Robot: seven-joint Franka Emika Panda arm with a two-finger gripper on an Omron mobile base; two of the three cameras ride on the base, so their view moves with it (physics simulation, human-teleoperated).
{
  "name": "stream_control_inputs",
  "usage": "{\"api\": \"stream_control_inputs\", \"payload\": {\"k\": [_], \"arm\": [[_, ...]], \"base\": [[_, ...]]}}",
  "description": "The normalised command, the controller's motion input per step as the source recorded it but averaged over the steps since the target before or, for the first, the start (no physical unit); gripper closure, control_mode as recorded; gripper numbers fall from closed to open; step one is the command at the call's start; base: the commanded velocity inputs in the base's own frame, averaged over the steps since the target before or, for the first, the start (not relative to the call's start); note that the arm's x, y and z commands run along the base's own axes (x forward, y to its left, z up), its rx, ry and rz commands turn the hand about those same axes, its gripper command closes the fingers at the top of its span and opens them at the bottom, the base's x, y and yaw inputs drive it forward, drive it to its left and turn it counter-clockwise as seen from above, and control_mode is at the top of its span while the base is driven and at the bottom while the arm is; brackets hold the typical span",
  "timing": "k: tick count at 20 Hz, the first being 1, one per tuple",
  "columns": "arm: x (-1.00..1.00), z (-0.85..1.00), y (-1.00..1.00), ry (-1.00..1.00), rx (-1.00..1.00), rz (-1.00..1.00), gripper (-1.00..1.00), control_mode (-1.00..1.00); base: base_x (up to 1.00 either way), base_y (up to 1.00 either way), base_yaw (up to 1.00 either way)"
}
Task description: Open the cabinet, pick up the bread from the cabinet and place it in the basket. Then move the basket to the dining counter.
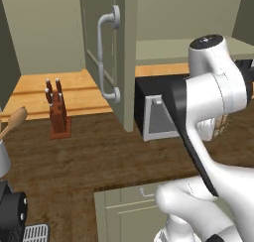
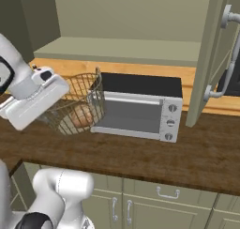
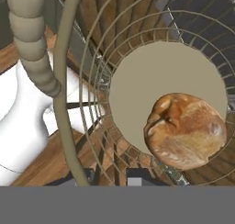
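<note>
The wire basket [image 2: 89,94] sits tilted beside the microwave's left side, over the dark wood counter top. The golden-brown bread [image 2: 82,116] lies inside it, on the beige disc bottom [image 3: 151,81]; the bread [image 3: 186,131] looks large in the hand view. My gripper [image 3: 108,179] is at the basket's left rim [image 3: 69,81], which runs down to the finger tips, and it appears shut on that rim. The white hand [image 2: 35,99] covers the basket's left part. A sliver of the basket [image 1: 222,123] shows behind my arm. The sage-green cabinet door [image 1: 106,47] stands open.
A black and silver microwave [image 2: 140,108] stands right of the basket. The open cabinet door [image 2: 211,59] with its curved handle [image 2: 225,59] juts out over the counter at the right. A knife block [image 1: 58,112] stands on the dark counter top. Low green cabinets [image 2: 140,200] sit under the counter.
</note>
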Motion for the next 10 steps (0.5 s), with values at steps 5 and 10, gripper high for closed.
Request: {"api": "stream_control_inputs", "payload": {"k": [5,10], "arm": [[-0.05,0.00,-0.09,-0.24,0.07,0.13,1.00,-1.00],[-0.01,-0.11,-0.03,-0.14,0.08,0.13,1.00,-1.00]], "base": [[0.00,0.00,0.00],[0.00,0.00,0.00]]}}
